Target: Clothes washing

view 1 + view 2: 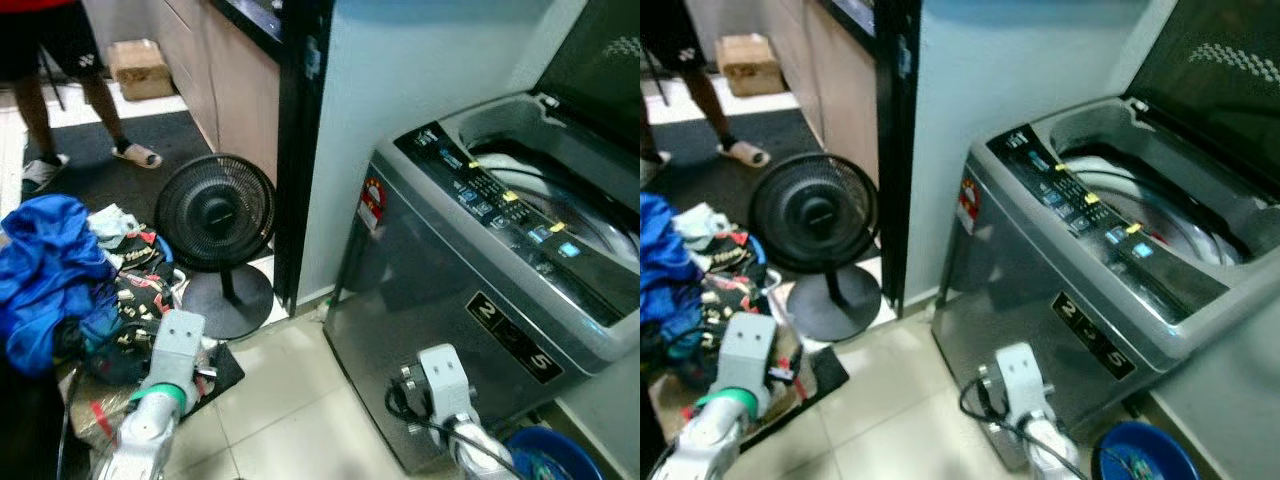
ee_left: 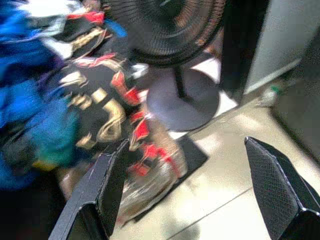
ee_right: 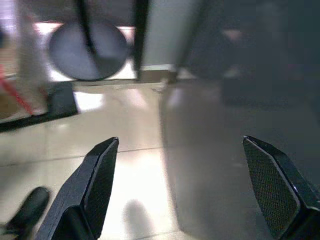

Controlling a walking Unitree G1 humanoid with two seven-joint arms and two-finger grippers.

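I see the clothes (image 1: 70,290) heaped at the left of the frame beside the fan (image 1: 217,215), and the washer (image 1: 500,290) at right, lid up. Both my left gripper (image 2: 187,195) and right gripper (image 3: 187,192) are spread wide, holding nothing, high over the floor (image 1: 290,400).

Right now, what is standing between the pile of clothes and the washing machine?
In the left eye view, a black floor fan stands between the clothes pile and the washing machine, with a dark door frame and bare floor tiles.
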